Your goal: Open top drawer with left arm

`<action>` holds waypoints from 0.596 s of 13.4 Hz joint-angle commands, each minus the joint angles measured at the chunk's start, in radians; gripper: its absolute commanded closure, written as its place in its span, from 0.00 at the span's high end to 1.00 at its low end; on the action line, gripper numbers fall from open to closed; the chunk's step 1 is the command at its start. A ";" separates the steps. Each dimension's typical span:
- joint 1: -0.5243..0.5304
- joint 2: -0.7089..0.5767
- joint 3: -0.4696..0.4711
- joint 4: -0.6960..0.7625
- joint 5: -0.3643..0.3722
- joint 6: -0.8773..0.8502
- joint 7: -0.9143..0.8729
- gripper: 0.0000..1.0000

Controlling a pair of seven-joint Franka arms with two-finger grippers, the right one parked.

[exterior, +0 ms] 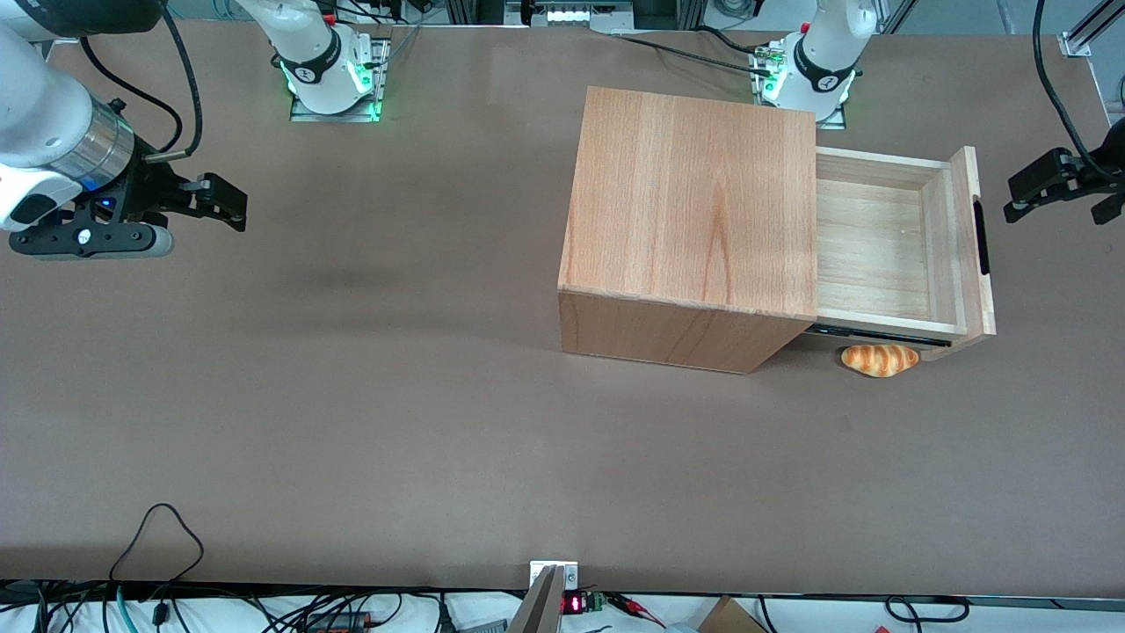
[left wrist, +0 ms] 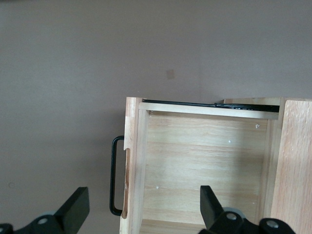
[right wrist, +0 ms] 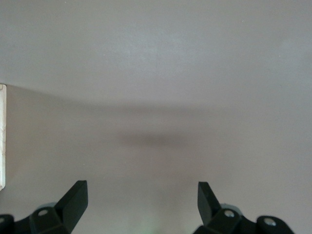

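The top drawer (exterior: 879,255) stands pulled well out of the wooden cabinet (exterior: 694,202) toward the working arm's end of the table, its pale plank floor bare. Its black bar handle (exterior: 981,237) is on the front panel. The left arm's black gripper (exterior: 1015,198) hangs just off the handle, apart from it, open and empty. In the left wrist view the gripper (left wrist: 144,207) is spread wide above the front panel, with the handle (left wrist: 113,175) and the drawer floor (left wrist: 204,161) between its fingers (left wrist: 78,207). It touches nothing.
A bread roll (exterior: 879,360) lies on the brown table under the drawer's edge nearer the front camera. The cabinet top also shows in the left wrist view (left wrist: 297,161). Cables (exterior: 158,536) lie at the table's near edge.
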 commanded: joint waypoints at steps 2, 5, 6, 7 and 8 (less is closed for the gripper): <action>-0.014 -0.118 0.006 -0.153 0.026 0.075 -0.024 1.00; -0.006 -0.151 0.006 -0.192 0.012 0.077 -0.024 1.00; -0.003 -0.148 0.010 -0.183 -0.006 0.073 -0.028 1.00; 0.002 -0.148 0.015 -0.181 -0.027 0.072 -0.030 1.00; 0.011 -0.147 0.015 -0.179 -0.031 0.072 -0.027 1.00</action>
